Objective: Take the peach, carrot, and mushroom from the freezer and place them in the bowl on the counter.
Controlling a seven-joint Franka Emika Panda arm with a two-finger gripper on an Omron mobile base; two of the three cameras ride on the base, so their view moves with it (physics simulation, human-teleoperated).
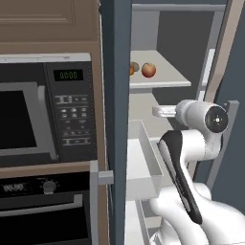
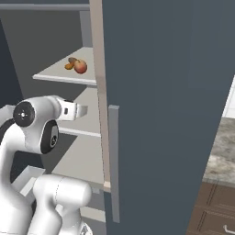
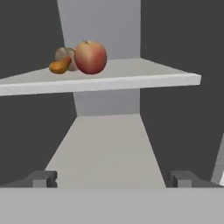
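A kitchen wall: black microwave (image 1: 45, 107) at left of the left base view, the open freezer (image 2: 160, 114) beside it. On a pale shelf (image 3: 131, 78) in the upper half of the hand view sit the peach (image 3: 90, 57), the carrot (image 3: 60, 66) at its left and the mushroom (image 3: 64, 56) behind, all bunched together. The pincer (image 3: 112, 178), fingers wide apart and empty, hangs below that shelf, well short of them. A strip of worktop (image 2: 222, 147) shows at right of the right base view.

**Produce grouped on the upper freezer shelf**

Inside the open freezer (image 2: 151, 114), the peach (image 2: 81, 66) is seen near the front edge of a pale shelf (image 2: 69, 77). The carrot (image 2: 69, 66) lies just beside it, with the mushroom (image 2: 72, 60) partly hidden behind. The marbled worktop (image 2: 222, 147) is glimpsed at far right.
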